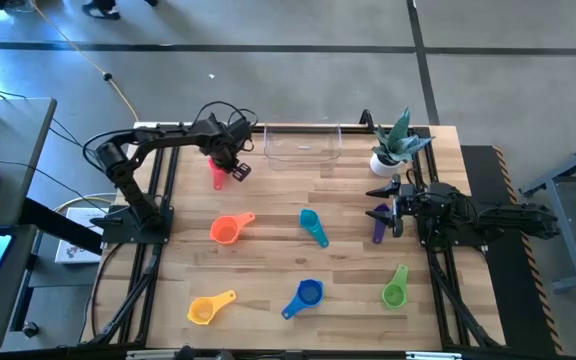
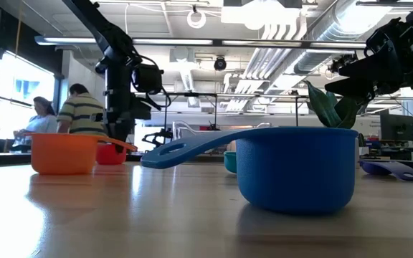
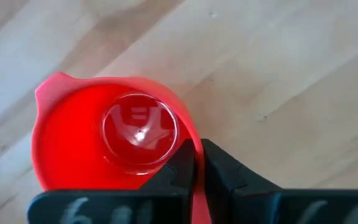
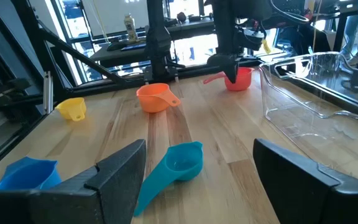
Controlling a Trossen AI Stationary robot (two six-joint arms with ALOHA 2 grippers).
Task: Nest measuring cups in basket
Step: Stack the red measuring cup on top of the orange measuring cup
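- Pinching the rim of the red measuring cup (image 3: 114,140), the left gripper (image 3: 197,171) has its two dark fingers (image 3: 178,167) clenched on the cup's wall, one inside and one outside, at the handle end.
- In the high view that red cup (image 1: 217,176) lies at the far left part of the wooden table (image 1: 268,250), under the left gripper (image 1: 230,162) and just beside the left end of the clear basket (image 1: 303,146).
- The basket sits at the far edge of the table with no cup visible in it.
- The right gripper (image 1: 386,200) rests near the table's right side with its fingers (image 4: 114,168) spread wide and grasping nothing; the purple measuring cup (image 1: 379,226) lies just beside it.
- A potted plant in a white pot (image 1: 386,160) stands just right of the basket.
- Spread over the table, well apart: the orange cup (image 1: 227,230), the teal cup (image 1: 312,224), the yellow cup (image 1: 206,308), the blue cup (image 1: 304,296) and the green cup (image 1: 395,287).
- Two seated people (image 2: 77,111) show in the room beyond the table in the low view.
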